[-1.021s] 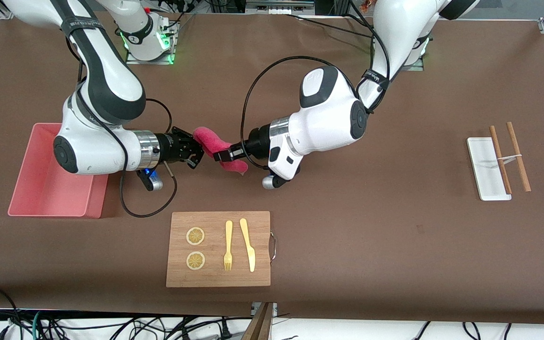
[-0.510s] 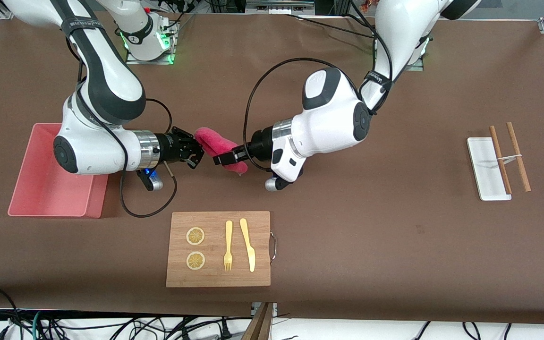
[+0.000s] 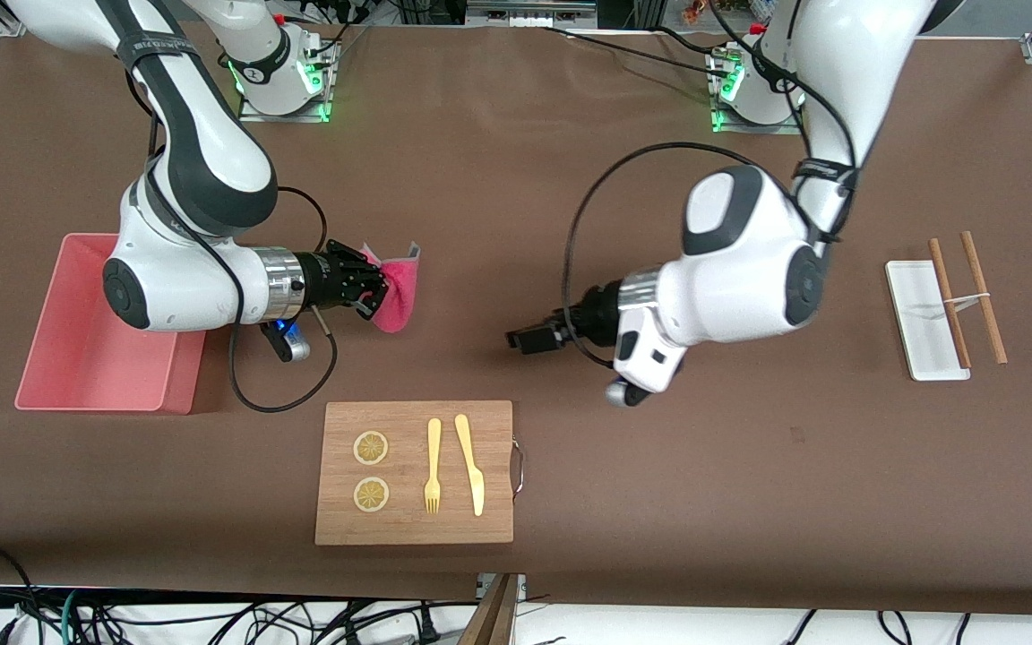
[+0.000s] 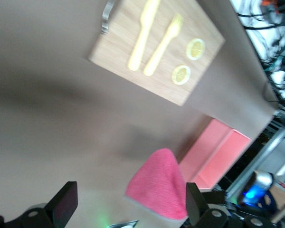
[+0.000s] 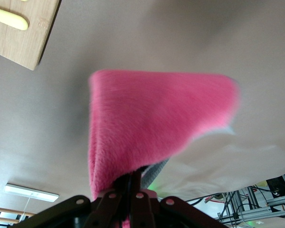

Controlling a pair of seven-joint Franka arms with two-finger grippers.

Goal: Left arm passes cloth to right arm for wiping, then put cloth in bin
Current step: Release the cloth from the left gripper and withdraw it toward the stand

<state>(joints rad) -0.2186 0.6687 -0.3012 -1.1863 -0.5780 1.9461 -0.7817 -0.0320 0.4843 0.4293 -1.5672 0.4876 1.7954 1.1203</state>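
Right gripper [image 3: 371, 288] is up over the bare brown counter [image 3: 570, 502], just beside the bin [image 3: 59, 358], its fingers [image 5: 133, 190] clamped on one edge of the cloth [image 3: 395, 291]. The cloth hangs in the air from that grip, a magenta fuzzy flap drooping off the fingertips; the right wrist view shows it pinched at one corner and spread wide.

Left gripper [image 3: 529, 339] is over open counter, at about 4 o'clock from the cloth in the front view and well apart from it. Its fingers [image 4: 66, 206] stand wide and hold nothing; the left wrist view shows both dark pads with the cloth off between them in the distance.

Bin sits at the right arm's end of the counter, at 9 o'clock from the cloth.

Wooden board [image 3: 415, 472] lies at 6 o'clock from the cloth, nearer the front camera, carrying two lemon slices [image 3: 371, 448], a yellow fork [image 3: 433, 466] and a yellow knife [image 3: 471, 466].

White tray [image 3: 915, 313] with two chopsticks [image 3: 982, 296] lies at the left arm's end.
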